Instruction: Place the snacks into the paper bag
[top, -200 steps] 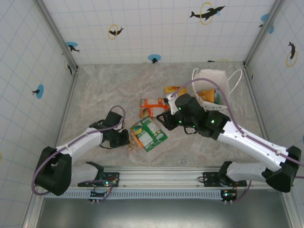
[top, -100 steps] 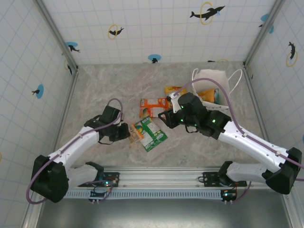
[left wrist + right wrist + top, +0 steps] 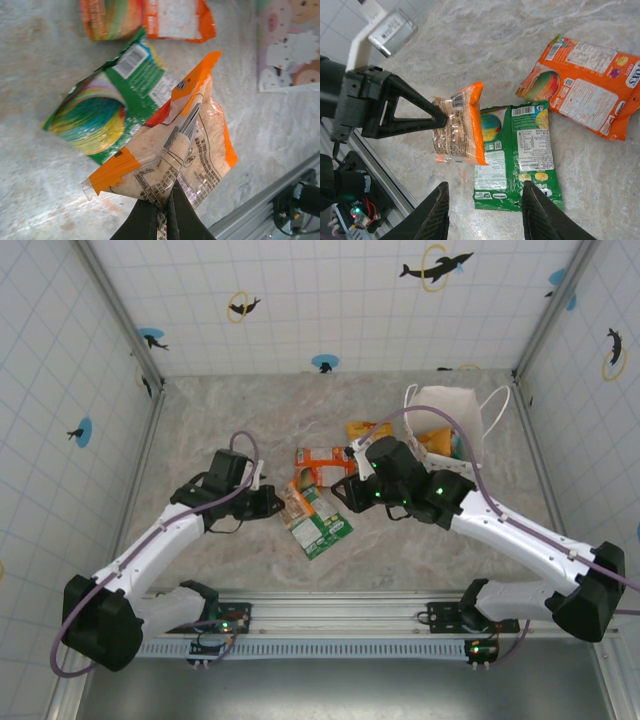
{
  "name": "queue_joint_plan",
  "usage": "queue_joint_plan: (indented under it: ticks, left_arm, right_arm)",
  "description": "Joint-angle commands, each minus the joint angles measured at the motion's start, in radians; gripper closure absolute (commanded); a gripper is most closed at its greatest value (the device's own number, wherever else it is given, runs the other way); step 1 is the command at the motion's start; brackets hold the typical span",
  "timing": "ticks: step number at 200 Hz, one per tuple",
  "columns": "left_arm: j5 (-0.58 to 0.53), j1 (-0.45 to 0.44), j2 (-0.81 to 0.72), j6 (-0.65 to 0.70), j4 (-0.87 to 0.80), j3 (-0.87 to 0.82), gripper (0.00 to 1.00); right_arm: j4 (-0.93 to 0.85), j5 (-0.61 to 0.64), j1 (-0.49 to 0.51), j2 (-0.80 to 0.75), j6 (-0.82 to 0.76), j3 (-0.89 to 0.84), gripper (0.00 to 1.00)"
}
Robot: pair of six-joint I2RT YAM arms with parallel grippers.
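Observation:
My left gripper [image 3: 168, 192] is shut on the edge of a clear packet with orange ends and brownish contents [image 3: 175, 145], which hangs above the table. In the top view that packet [image 3: 292, 502] is just left of the green snack packet [image 3: 320, 525]. My right gripper [image 3: 487, 212] is open with nothing between its fingers, hovering over the green packet [image 3: 520, 155]. Orange packets [image 3: 320, 464] lie behind it. The white paper bag [image 3: 448, 410] stands at the back right with snacks showing inside, and a yellow-orange packet [image 3: 364, 428] lies beside it.
The pale paper bag printed with cartoon animals [image 3: 290, 45] stands to the right of the green packet. The metal rail [image 3: 330, 612] runs along the near edge. Tiled walls close in the left, back and right sides.
My left gripper has lifted the clear orange-ended packet off the table and carried it away from the near edge, toward the green packet. My right gripper has hardly moved and is still partly open.

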Motion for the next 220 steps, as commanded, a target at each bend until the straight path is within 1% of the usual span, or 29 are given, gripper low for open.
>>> queue_joint_plan:
  ticks: [1,13,38,67,119,139,150,170,186,198,208,215,220]
  left_arm:
    - [0.13,-0.008,-0.019,0.065,0.085,0.043,1.0]
    - [0.176,-0.016,-0.02,0.086,0.114,0.05,1.0]
    - [0.236,-0.034,-0.009,0.121,0.15,0.066,1.0]
    - [0.286,-0.064,0.002,0.141,0.182,0.08,1.0]
    - [0.308,-0.082,-0.001,0.149,0.229,0.081,1.0]
    - [0.298,-0.084,-0.003,0.142,0.247,0.08,1.0]
    - [0.291,-0.085,-0.003,0.14,0.25,0.081,1.0]
    - [0.277,-0.085,0.001,0.14,0.251,0.084,1.0]
    - [0.273,-0.087,0.003,0.139,0.256,0.086,0.94]
    - [0.268,-0.089,0.002,0.136,0.261,0.086,0.87]
    - [0.256,-0.089,0.001,0.13,0.268,0.086,0.79]
    - [0.247,-0.089,-0.001,0.125,0.274,0.086,0.72]
    - [0.242,-0.09,-0.001,0.121,0.277,0.086,0.65]
  right_arm:
    - [-0.002,-0.061,-0.012,0.03,0.026,0.045,0.58]
    - [0.021,-0.103,-0.014,0.046,0.035,0.048,0.57]
    - [0.058,-0.172,-0.014,0.087,0.048,0.057,0.57]
    - [0.059,-0.18,-0.014,0.125,0.052,0.083,0.56]
    - [0.093,-0.219,-0.022,0.14,0.057,0.079,0.58]
    - [0.093,-0.225,-0.027,0.137,0.063,0.079,0.7]
    - [0.094,-0.221,-0.031,0.13,0.063,0.077,0.78]
    - [0.097,-0.204,-0.034,0.114,0.063,0.072,0.88]
    - [0.103,-0.189,-0.035,0.099,0.067,0.066,0.92]
    - [0.108,-0.176,-0.036,0.086,0.071,0.063,0.94]
    - [0.11,-0.161,-0.037,0.074,0.073,0.064,0.95]
    - [0.108,-0.147,-0.037,0.065,0.072,0.063,0.95]
    - [0.106,-0.138,-0.036,0.058,0.07,0.063,0.95]
